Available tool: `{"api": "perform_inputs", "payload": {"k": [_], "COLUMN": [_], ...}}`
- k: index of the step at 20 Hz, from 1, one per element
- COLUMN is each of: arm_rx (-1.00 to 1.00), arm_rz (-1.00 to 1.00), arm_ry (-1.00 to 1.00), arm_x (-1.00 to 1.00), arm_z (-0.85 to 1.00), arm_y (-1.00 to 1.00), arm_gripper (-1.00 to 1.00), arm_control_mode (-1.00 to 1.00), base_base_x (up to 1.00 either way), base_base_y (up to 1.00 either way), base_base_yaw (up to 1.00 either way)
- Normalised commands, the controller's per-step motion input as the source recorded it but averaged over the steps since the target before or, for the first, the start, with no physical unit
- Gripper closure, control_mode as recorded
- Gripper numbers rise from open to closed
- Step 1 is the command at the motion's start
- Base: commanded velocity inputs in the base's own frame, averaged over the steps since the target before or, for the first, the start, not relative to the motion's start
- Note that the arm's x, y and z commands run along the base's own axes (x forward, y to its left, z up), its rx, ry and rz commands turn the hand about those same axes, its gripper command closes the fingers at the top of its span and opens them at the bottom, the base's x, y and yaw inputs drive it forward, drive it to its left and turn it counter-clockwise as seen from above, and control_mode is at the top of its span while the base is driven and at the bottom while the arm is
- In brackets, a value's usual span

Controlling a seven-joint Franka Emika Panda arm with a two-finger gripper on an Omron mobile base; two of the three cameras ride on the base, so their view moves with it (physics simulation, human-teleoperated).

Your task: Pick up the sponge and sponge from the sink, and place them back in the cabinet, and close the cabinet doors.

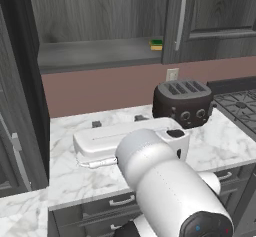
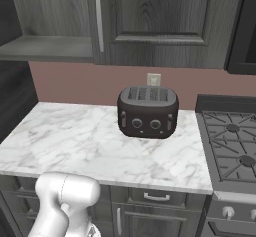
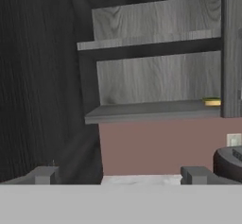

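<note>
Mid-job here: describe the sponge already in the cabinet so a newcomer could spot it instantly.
Start at the dark grey wall cabinet above the marble counter, where the interior stands open. On its flat grey lower shelf, at the right end beside the door with the silver bar handle, sits the sponge. Its green top and yellow base are the only bright colours there.

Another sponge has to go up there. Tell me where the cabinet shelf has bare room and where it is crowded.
The cabinet shelf is bare from its left wall almost to the right door. The one crowded spot is the right end, where the green and yellow sponge sits beside that door's handle. The open gripper faces the bare stretch.
</note>
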Motion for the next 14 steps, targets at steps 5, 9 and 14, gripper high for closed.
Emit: {"api": "perform_inputs", "payload": {"k": [5,9,14], "arm_rx": [0.0,0.0,0.0], "arm_rz": [0.07,0.08,0.07], "arm_ry": [0.02,0.02,0.02], "arm_x": [-0.2,-0.24,-0.24], "arm_z": [0.0,-0.01,-0.02], "arm_y": [0.19,0.2,0.2], "arm_gripper": [-1.0,-1.0,-1.0], "arm_control_mode": [-1.0,-1.0,-1.0], "base_base_x": [0.0,0.0,0.0], "base_base_y": [0.0,0.0,0.0], "base_base_yaw": [0.0,0.0,0.0]}}
